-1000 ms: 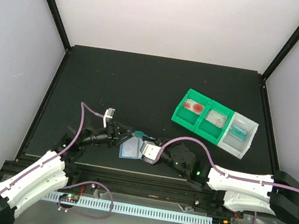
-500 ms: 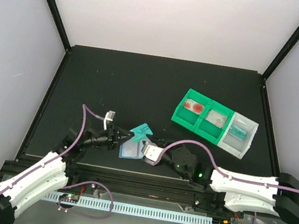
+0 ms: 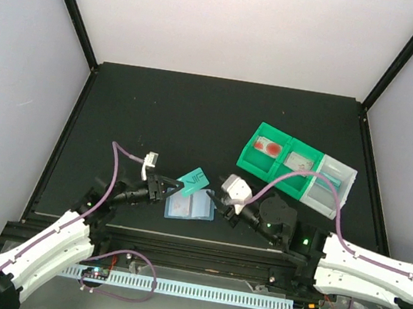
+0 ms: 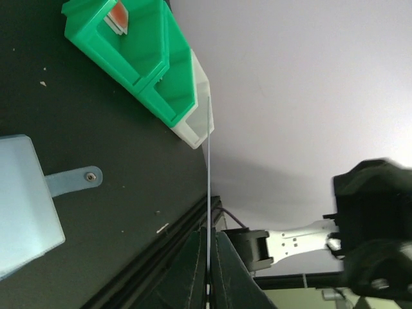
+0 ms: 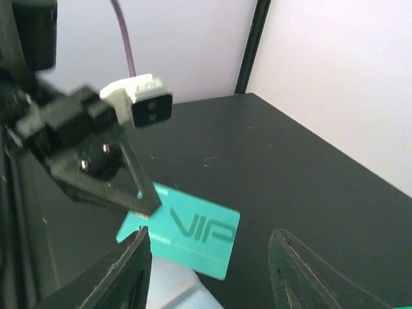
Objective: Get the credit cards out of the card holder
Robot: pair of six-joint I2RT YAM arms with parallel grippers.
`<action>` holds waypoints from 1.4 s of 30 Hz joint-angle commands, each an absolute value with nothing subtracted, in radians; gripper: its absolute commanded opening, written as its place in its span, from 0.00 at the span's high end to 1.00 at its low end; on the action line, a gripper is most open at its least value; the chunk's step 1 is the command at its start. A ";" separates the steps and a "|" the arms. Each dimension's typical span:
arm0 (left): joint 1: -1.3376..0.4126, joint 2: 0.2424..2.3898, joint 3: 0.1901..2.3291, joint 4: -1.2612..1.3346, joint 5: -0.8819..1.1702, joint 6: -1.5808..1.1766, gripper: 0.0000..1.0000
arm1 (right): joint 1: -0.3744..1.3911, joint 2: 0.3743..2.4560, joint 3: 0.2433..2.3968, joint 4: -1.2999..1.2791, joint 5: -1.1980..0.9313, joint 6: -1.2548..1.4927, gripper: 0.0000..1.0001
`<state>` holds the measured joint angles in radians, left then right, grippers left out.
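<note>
My left gripper [image 3: 173,187] is shut on one corner of a teal credit card [image 3: 194,181] printed "VIP", holding it well above the table. The left wrist view shows that card [image 4: 209,154] edge-on as a thin line between the closed fingers of the left gripper [image 4: 209,230]. The light blue card holder [image 3: 188,207] lies flat on the black table below the card, also visible as a pale panel [image 4: 26,199] with a snap tab. My right gripper [image 3: 216,197] stands open just right of the card, touching nothing. In the right wrist view the right gripper [image 5: 211,237] frames the teal card [image 5: 187,235] and the card holder [image 5: 170,293].
Two green bins [image 3: 268,160] and a clear bin [image 3: 332,186] stand in a row at the right of the table, each with a card inside; the same bins [image 4: 129,58] show in the left wrist view. The table's front rail [image 3: 191,257] runs close in front of both grippers.
The left gripper closed on the teal card, moving down slightly. The right gripper let go, opened and drew back to the right.
</note>
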<state>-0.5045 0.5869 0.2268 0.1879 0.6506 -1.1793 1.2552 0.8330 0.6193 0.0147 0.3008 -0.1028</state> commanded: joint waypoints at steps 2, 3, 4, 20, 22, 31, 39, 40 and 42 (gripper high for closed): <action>-0.501 0.560 0.258 0.127 0.676 -0.999 0.98 | 1.210 0.858 0.766 -0.223 0.174 0.153 0.48; -0.500 0.558 0.266 0.112 0.688 -0.971 0.98 | 1.195 0.871 0.783 -0.241 0.149 0.184 0.48; -0.500 0.556 0.274 0.096 0.702 -0.948 0.98 | 1.165 0.883 0.795 -0.259 0.107 0.214 0.48; -0.500 0.499 0.319 0.050 0.807 -0.850 0.98 | 0.795 1.047 0.683 0.023 -0.674 0.615 0.61; -0.501 0.491 0.319 0.057 0.815 -0.852 0.98 | 0.790 1.056 0.676 0.027 -0.685 0.621 0.63; -0.501 0.485 0.298 0.099 0.832 -0.882 0.98 | 0.783 1.079 0.648 0.054 -0.725 0.627 0.66; -0.500 0.489 0.287 0.124 0.831 -0.895 0.99 | 0.784 1.102 0.647 0.078 -0.747 0.624 0.88; -0.501 0.489 0.287 0.118 0.827 -0.895 0.98 | 0.783 1.100 0.643 0.083 -0.744 0.624 0.95; -0.502 0.489 0.285 0.106 0.819 -0.893 0.98 | 0.782 1.091 0.633 0.082 -0.730 0.619 0.99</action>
